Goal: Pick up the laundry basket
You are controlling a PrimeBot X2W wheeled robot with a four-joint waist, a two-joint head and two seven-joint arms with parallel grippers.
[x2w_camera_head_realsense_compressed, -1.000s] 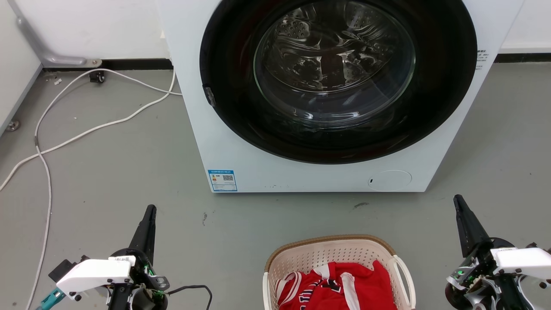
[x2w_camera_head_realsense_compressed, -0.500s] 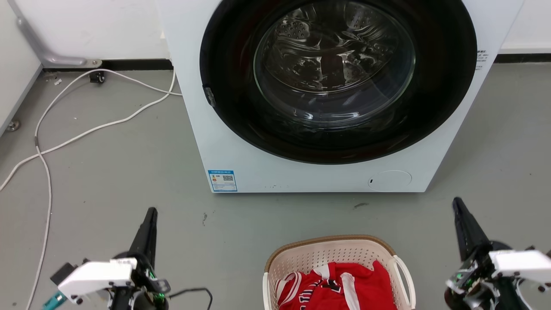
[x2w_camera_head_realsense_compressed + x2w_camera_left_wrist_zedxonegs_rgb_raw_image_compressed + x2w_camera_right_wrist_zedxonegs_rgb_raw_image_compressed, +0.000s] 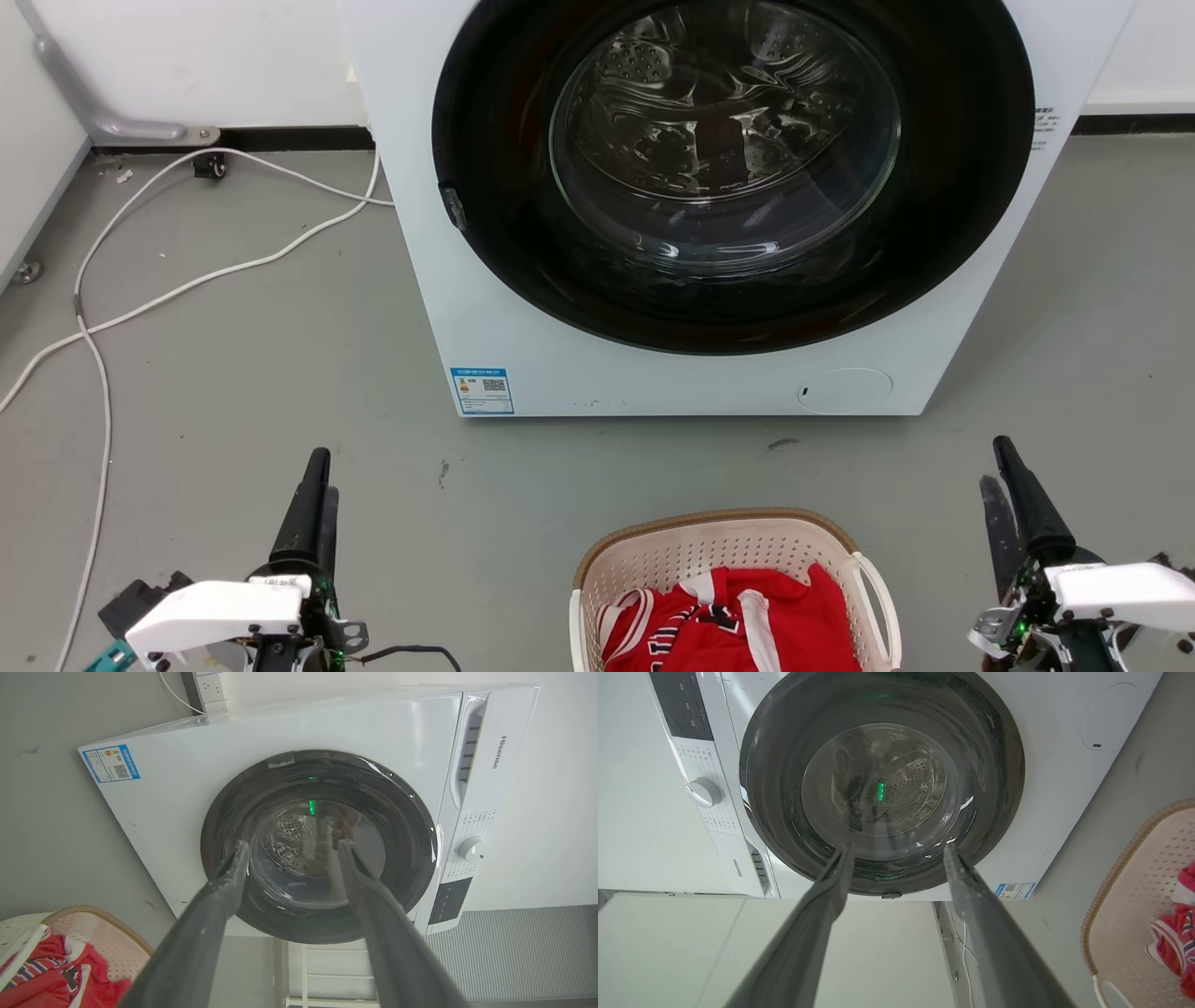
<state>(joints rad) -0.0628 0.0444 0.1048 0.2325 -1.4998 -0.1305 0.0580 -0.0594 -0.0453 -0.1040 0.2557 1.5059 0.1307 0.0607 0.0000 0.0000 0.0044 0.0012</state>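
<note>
The basket sits on the grey floor in front of the washer, with a red shirt heaped inside it. The left gripper hangs off to the basket's left, well apart from it, fingers spread and empty. The right gripper is nearer, out beyond the basket's right handle without touching it, likewise open and empty. Both point toward the washer.
</note>
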